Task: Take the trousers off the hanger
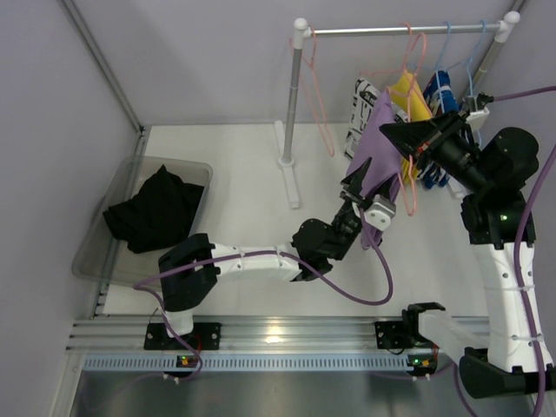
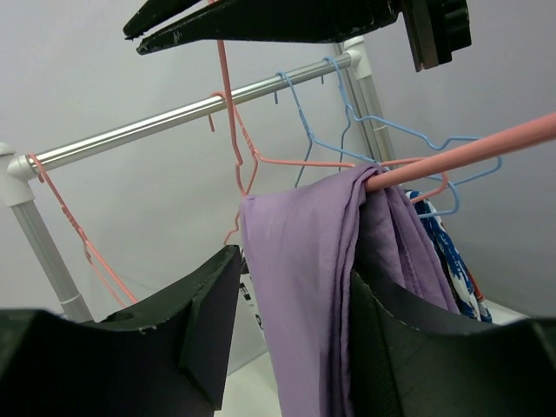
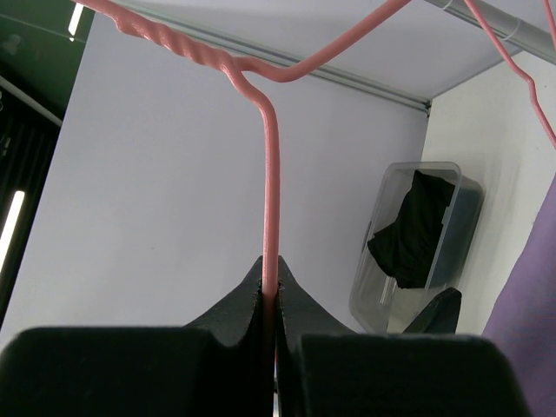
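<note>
Lilac trousers (image 1: 375, 139) hang folded over the bar of a pink hanger (image 1: 410, 195) held off the rail (image 1: 391, 30). My left gripper (image 1: 358, 180) is open, its jaws on either side of the hanging lilac cloth (image 2: 304, 287), just below the hanger bar (image 2: 469, 149). The cloth lies against the right finger (image 2: 391, 347). My right gripper (image 1: 388, 131) is shut on the pink hanger's wire (image 3: 271, 200) below its twisted neck. Black trousers (image 1: 155, 210) lie in a clear bin (image 1: 195, 169) at the left, also in the right wrist view (image 3: 408, 239).
A yellow garment (image 1: 408, 95), a black-and-white printed one (image 1: 363, 100) and a blue patterned one (image 1: 439, 91) hang on the rail. An empty pink hanger (image 1: 317, 104) hangs by the rack's left post (image 1: 291, 113). Walls close in at left and back.
</note>
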### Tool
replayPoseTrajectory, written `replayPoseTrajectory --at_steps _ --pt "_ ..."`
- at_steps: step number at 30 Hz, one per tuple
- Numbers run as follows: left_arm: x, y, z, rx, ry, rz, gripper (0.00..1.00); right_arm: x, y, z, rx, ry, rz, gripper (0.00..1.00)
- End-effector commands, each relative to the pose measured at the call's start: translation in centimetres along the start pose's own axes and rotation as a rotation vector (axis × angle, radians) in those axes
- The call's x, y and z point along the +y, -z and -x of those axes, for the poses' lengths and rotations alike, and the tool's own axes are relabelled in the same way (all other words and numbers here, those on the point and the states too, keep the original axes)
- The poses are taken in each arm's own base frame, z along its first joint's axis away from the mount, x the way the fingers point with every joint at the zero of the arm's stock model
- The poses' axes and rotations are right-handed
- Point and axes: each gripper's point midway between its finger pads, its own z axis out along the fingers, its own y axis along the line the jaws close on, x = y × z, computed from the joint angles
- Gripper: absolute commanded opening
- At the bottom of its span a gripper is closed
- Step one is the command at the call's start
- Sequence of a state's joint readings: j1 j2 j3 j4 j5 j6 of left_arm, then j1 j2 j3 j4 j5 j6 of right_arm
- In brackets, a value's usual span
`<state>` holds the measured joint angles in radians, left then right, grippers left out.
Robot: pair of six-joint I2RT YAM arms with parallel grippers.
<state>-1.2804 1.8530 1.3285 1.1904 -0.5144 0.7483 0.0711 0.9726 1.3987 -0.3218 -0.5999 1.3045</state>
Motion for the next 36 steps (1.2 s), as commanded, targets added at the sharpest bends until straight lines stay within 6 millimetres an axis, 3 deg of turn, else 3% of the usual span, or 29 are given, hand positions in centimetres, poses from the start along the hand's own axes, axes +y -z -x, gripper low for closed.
replayPoseTrajectory --at_steps 1,10,11,12,16,17,19,20,26,30,36 --pt "2.3 -1.2 3.4 -0.110 0.044 0.068 0.52 4.2 0.6 -0.2 -0.009 0.119 0.155 0.00" --pt "2.6 -2.1 1.8 -0.034 0.044 0.069 0.49 3.8 0.3 -0.7 0.013 0.125 0.154 0.00" --pt "2.5 -2.2 1.8 -0.034 0.046 0.066 0.45 3.6 0.3 -0.7 0.014 0.123 0.149 0.00" --pt "2.7 -2.2 1.9 -0.035 0.046 0.069 0.32 2.9 0.1 -0.8 0.019 0.118 0.138 0.00" --pt "3.4 -2.1 2.6 -0.039 0.039 0.074 0.03 2.0 -0.1 -0.9 0.021 0.126 0.123 0.00" --pt "3.7 -1.9 2.6 -0.035 0.039 0.076 0.00 1.9 0.0 -0.9 0.019 0.130 0.122 0.00" --pt "4.8 -1.5 3.6 -0.045 0.049 0.081 0.00 1.2 -0.1 -1.1 0.022 0.137 0.105 0.00" --pt "4.8 -0.9 3.1 -0.032 0.042 0.066 0.00 0.9 -0.1 -1.0 0.015 0.140 0.096 0.00" --pt "7.7 0.1 5.8 -0.013 0.091 0.056 0.00 -3.6 -0.8 -1.4 0.027 0.130 -0.001 0.00" --pt "10.1 0.2 9.0 -0.036 0.127 0.054 0.00 -6.4 -1.2 -1.4 0.028 0.147 -0.055 0.00" --pt "12.2 -0.8 12.8 -0.046 0.201 0.043 0.00 -8.5 -1.3 -1.1 0.014 0.223 -0.107 0.00"
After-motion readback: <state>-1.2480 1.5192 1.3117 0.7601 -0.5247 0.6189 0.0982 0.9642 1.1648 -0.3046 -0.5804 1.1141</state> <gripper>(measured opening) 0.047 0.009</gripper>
